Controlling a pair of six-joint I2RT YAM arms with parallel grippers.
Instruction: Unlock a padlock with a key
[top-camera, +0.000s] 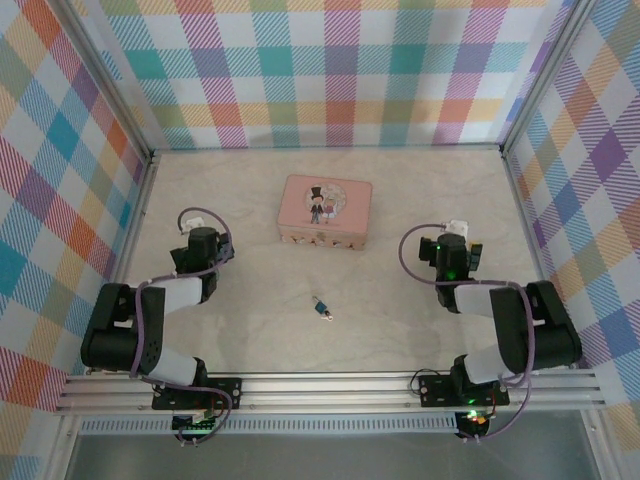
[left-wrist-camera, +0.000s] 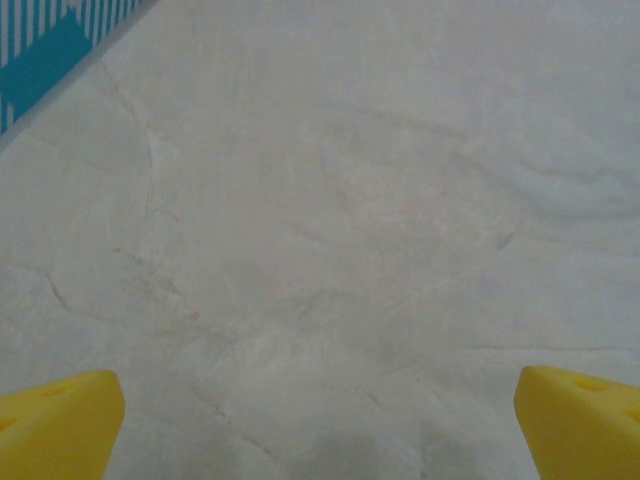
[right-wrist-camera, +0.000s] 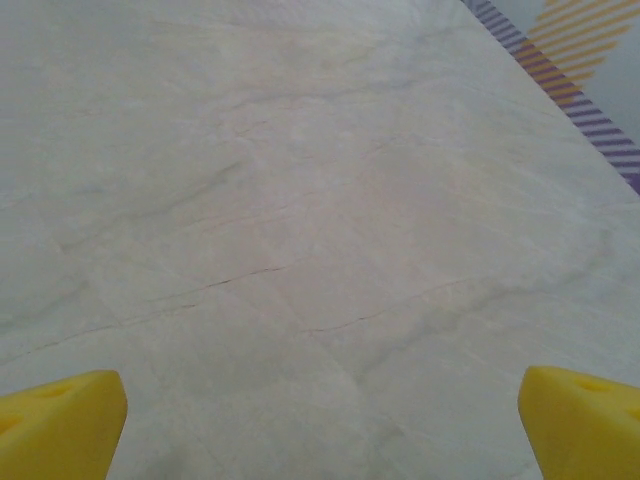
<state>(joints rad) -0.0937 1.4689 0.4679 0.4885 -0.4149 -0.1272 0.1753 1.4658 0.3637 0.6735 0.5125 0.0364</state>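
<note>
Teal padlock 1 | key 1, just beside | pink tin 1

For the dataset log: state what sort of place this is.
Likely a robot test cell, not a home: pastel plaid wall panels enclose a pale marble-patterned tabletop, a black-and-white left arm and right arm are bolted to an aluminium rail, with a pink rectangular tin as prop.
</note>
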